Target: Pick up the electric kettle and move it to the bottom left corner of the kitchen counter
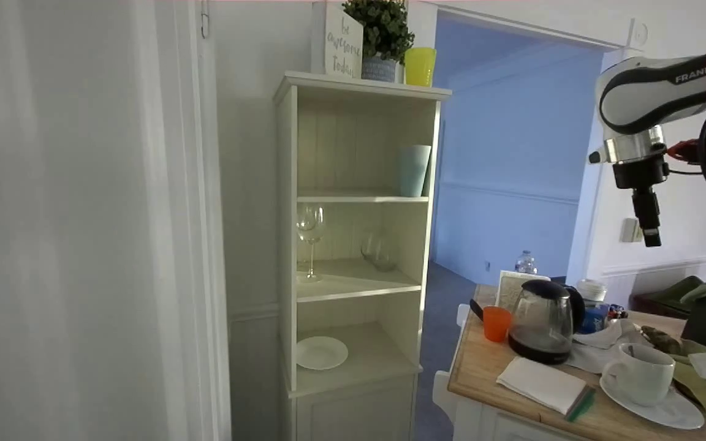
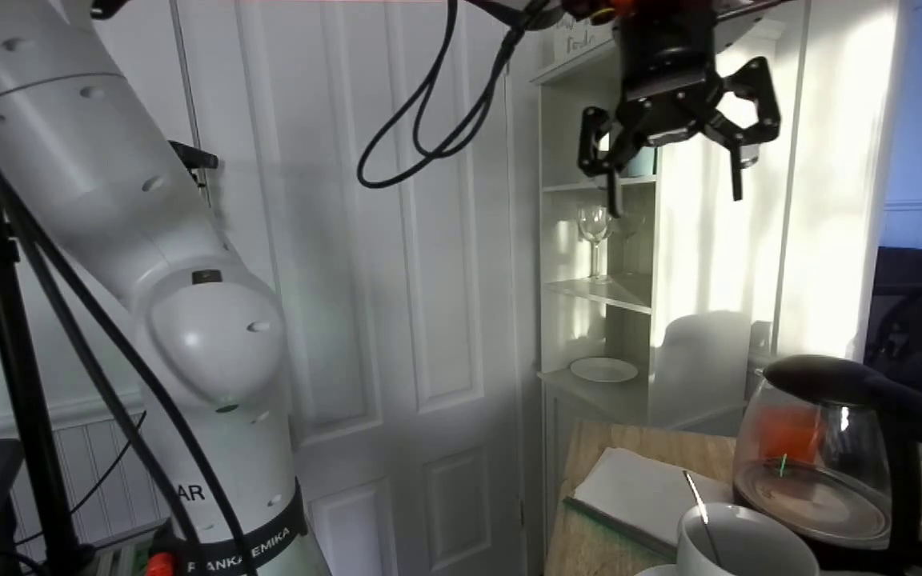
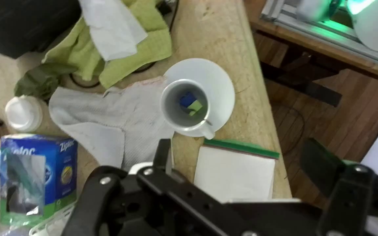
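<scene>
Currently, gripper (image 2: 675, 198) is spread wide; electric kettle (image 1: 540, 320) is shown lower right in both exterior views, blue piece (image 3: 187, 99) inside cup (image 3: 172, 109) only in wrist view.

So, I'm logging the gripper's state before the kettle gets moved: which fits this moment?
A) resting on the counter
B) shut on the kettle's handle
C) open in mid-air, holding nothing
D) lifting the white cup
C: in an exterior view the gripper hangs with its jaws apart and nothing held between them, while the electric kettle sits well below on the kitchen counter.
</scene>
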{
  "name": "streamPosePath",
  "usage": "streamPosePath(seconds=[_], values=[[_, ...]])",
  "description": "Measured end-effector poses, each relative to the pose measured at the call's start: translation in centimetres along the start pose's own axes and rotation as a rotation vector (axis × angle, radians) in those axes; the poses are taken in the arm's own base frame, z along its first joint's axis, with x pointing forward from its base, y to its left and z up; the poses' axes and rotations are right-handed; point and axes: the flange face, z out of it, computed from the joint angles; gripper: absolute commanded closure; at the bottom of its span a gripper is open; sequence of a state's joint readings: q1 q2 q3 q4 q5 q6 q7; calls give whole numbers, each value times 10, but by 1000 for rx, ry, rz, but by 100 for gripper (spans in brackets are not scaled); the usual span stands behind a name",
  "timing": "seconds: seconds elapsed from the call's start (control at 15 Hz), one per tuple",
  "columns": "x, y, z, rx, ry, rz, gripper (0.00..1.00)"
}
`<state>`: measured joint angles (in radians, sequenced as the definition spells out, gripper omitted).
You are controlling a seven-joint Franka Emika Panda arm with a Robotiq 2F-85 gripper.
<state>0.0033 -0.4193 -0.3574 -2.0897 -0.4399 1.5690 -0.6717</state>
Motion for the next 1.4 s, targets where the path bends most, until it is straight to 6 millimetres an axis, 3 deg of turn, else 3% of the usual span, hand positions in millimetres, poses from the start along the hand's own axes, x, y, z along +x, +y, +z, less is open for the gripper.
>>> streamPosePath(seconds=[0.33,0.67,0.87,1.4], values=[[37,61,14,-75,144,-251,0],[55,101,53,51,289,-424,0],[58,113,65,115,289,-442,0],[62,113,60,117,286,-449,0]])
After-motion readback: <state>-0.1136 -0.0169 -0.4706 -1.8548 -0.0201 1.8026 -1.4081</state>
